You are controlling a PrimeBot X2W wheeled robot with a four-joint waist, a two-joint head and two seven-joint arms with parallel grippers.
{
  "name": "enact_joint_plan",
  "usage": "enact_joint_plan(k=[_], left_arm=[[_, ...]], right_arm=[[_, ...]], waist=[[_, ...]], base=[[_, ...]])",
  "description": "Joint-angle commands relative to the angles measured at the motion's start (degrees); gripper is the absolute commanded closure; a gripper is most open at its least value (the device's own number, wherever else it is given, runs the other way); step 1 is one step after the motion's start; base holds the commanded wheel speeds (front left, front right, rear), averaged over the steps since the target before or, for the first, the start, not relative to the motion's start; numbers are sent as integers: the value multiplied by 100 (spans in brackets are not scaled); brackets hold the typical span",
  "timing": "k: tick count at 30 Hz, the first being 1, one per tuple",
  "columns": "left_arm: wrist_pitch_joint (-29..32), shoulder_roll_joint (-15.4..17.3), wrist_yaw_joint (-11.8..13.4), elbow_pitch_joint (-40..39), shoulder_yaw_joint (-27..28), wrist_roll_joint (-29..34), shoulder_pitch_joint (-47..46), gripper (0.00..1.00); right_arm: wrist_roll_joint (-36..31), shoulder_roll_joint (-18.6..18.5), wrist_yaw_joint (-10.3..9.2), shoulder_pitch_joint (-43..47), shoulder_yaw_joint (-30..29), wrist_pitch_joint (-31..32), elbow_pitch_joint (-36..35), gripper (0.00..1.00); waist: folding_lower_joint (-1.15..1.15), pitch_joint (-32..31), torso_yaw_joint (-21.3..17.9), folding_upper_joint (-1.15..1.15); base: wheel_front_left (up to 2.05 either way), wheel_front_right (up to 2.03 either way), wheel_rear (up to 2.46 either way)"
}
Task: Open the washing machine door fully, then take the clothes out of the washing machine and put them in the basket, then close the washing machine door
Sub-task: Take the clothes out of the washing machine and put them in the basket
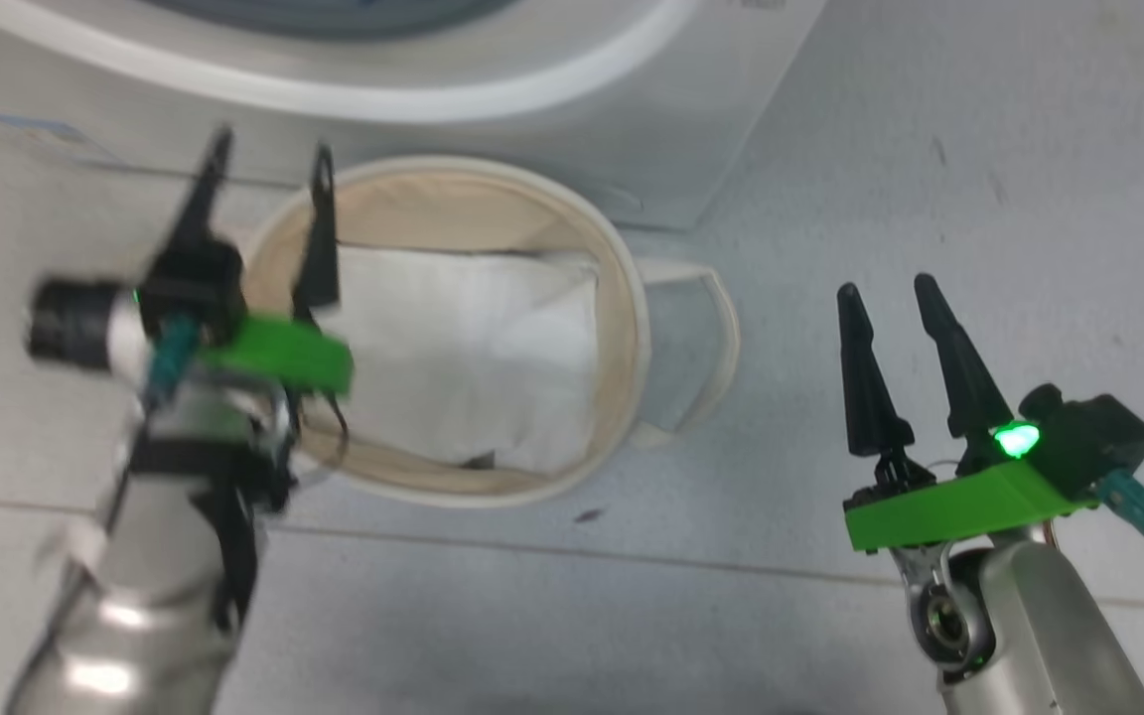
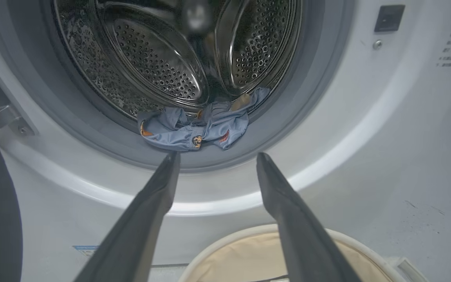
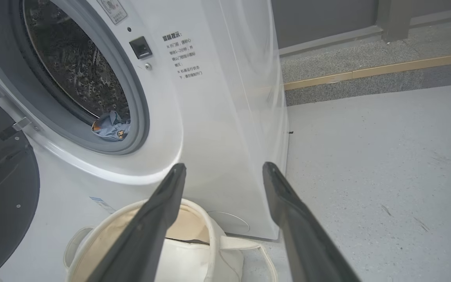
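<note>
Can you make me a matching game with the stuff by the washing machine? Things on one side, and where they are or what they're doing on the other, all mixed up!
Things:
1. clothes
2. white sheet
3. washing machine door
4. right hand

Where or how:
A. lying in the basket
B. swung open
C. at the front edge of the drum
D. open, holding nothing

Pairs: 1-C, 2-A, 3-B, 4-D

Chinese print (image 3: 182, 55) on the washing machine (image 3: 225, 129): too small to read.
</note>
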Motion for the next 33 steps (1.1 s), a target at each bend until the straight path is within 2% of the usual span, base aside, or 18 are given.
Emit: enact_joint_plan(k=[1, 11, 23, 33], left_arm=[[82, 276, 37, -35, 184, 128, -378, 0], [792, 768, 304, 753, 97, 680, -2455, 0], [1504, 1079, 437, 2008, -334, 1317, -3827, 0], [1695, 1207, 765, 2932, -802, 1879, -4635, 0]], right_arm=[[36, 23, 3, -71, 149, -70, -205, 0], [182, 23, 3, -433, 242, -70, -393, 0], [336, 23, 3, -666, 351, -70, -515, 0], [385, 23, 3, -753, 407, -70, -609, 0]], waist=[[0, 357, -156, 0], [0, 1083, -458, 0], [0, 1568, -670, 0], [0, 1799, -818, 0]], base=[[0, 0, 0], [0, 0, 0], [0, 0, 0], [0, 0, 0]])
